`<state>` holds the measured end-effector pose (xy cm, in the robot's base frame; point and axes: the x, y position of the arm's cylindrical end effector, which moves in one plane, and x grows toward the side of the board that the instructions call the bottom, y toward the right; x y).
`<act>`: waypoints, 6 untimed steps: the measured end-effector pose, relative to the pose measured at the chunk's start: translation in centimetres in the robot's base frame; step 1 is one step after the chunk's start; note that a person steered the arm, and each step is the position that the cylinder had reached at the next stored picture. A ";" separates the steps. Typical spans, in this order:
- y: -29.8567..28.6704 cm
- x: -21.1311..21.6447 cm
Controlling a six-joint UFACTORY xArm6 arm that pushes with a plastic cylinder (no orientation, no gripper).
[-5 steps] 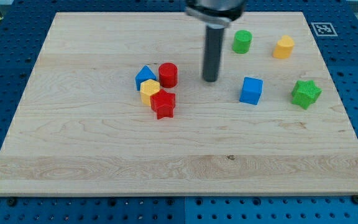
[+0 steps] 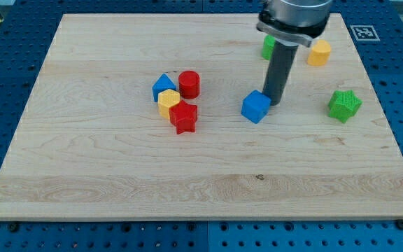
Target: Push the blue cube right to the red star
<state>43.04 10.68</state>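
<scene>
Beside blue cube (image 2: 255, 106), my tip (image 2: 275, 102)

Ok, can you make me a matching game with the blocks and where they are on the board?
Things:
1. blue cube
2. green star
3. red star
4. my tip

Places:
A. alone near the view's right edge
B. in the cluster at the view's left
C. touching the blue cube's upper right side
D. mid-board, between the cluster and the green star

Pairs: 1-D, 2-A, 3-B, 4-C
</scene>
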 end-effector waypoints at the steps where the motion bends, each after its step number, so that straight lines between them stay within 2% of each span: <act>1: 1.2 -0.6; 3: -4.1 1.2; 4: -4.5 1.4; 5: -0.2 1.6; 6: 0.6 3.7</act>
